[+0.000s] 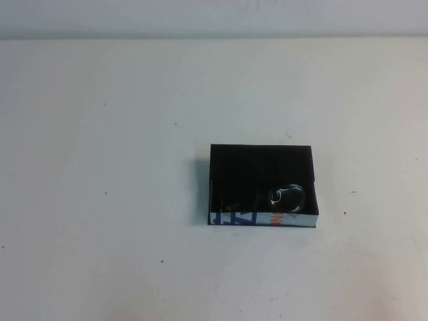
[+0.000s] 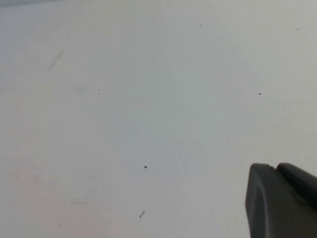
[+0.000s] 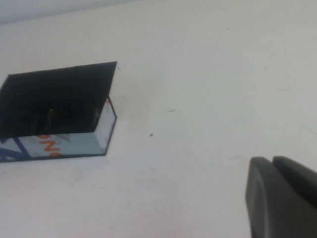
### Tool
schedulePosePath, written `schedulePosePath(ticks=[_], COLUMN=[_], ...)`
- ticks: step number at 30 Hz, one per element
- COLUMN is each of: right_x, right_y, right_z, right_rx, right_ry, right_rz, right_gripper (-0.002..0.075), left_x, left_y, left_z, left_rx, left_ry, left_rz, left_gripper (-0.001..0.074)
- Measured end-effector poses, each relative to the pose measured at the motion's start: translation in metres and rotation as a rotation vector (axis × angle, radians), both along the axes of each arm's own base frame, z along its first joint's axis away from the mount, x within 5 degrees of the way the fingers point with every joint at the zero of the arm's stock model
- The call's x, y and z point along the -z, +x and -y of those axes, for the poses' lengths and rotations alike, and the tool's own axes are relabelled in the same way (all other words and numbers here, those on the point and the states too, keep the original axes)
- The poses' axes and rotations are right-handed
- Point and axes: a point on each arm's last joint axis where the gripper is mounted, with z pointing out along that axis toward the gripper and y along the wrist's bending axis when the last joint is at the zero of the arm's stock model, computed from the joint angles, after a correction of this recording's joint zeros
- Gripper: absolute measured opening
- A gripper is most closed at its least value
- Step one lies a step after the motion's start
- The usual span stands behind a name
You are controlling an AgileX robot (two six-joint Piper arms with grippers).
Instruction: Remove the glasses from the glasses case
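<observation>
The glasses case (image 1: 264,218) is a shallow black box lying open right of the table's middle; its near wall is white with blue and orange lettering. The glasses (image 1: 287,195) lie inside against that near wall, with one clear lens showing and the dark frame blending into the black floor. In the right wrist view the case (image 3: 54,145) is off to one side, and only faint glints of the glasses (image 3: 52,115) show inside. My right gripper (image 3: 271,161) is shut and empty, apart from the case. My left gripper (image 2: 275,168) is shut and empty over bare table. Neither arm shows in the high view.
The white table (image 1: 107,167) has a few small dark specks. Its far edge meets a pale wall (image 1: 214,17) at the back. Nothing else stands on it.
</observation>
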Motion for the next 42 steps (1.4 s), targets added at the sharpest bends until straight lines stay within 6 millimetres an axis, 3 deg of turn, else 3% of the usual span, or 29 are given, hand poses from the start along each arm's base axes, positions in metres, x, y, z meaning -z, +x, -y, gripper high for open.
schedulePosePath(ticks=[7,14,17,24,30,35,38,42], right_x=[-0.004,-0.019,-0.021,-0.022,-0.027,-0.067,-0.096,-0.137], right_y=[-0.001,-0.001,0.000,0.001,-0.001,0.009,0.026,0.056], right_z=[-0.009,-0.013,-0.011,-0.006,-0.012,-0.016,-0.021,-0.036], right_rx=[-0.022,-0.007,0.007,0.044,-0.042,-0.083,-0.136,-0.328], right_ry=[0.339,0.915,0.982,0.877,0.647,0.496,0.333,0.072], right_rz=[-0.033,-0.026,-0.016,0.049,0.047,0.039,0.005,-0.060], right_gripper=[-0.0018,-0.0018,-0.0018,-0.0018,-0.0018,-0.0018,-0.0018,-0.0018], left_x=[0.000,0.000,0.000,0.000,0.000,0.000,0.000,0.000], left_y=[0.000,0.000,0.000,0.000,0.000,0.000,0.000,0.000], left_z=[0.000,0.000,0.000,0.000,0.000,0.000,0.000,0.000], left_rx=[0.000,0.000,0.000,0.000,0.000,0.000,0.000,0.000], left_ry=[0.000,0.000,0.000,0.000,0.000,0.000,0.000,0.000], left_rz=[0.000,0.000,0.000,0.000,0.000,0.000,0.000,0.000], left_gripper=[-0.0004,-0.0004,-0.0004,-0.0004,-0.0004,-0.0004,-0.0004,-0.0004])
